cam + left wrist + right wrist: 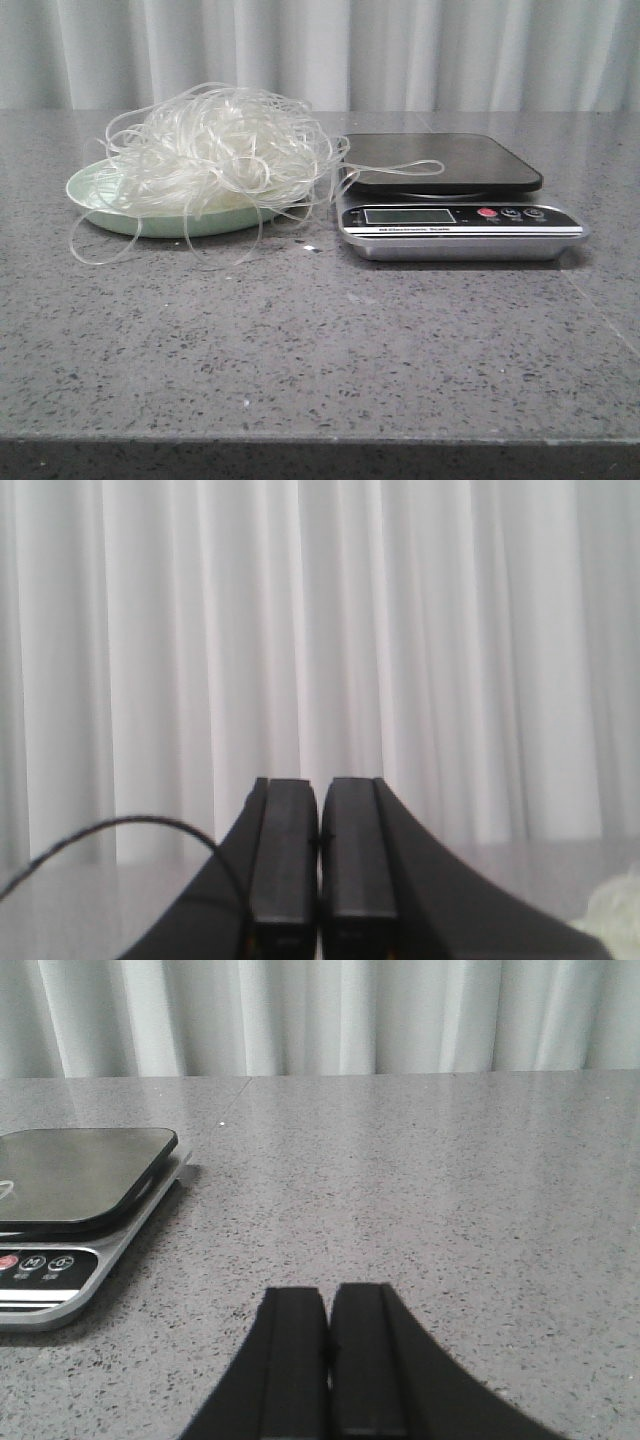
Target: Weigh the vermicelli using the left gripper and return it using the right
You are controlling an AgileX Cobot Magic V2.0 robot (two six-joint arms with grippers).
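Nearest to me on the speckled grey bench (320,350) nothing is held: my left claw (320,860) has its two dark fingers pressed together on nothing, pointing toward the white curtain (320,630), with one thin black cable (110,825) arcing beside it. My right claw (328,1360) is likewise pinched together and empty, low over the stone, with the kitchen scale (70,1200) off to one side of it.

Farther out, in the front view, sit one pale green plate (85,190) on the left and one digital kitchen scale (455,200) on the right, just beside each other. I count one tangle of vermicelli (215,150), heaped on the plate and about as wide as it. Its long axis runs left to right across the bench. Stray loops spill over the plate's near rim onto the stone, and one long loop (400,167) reaches rightward onto the scale's dark platform. The scale shows one display and three small buttons, one of them red.

Behind everything hangs the pleated curtain.
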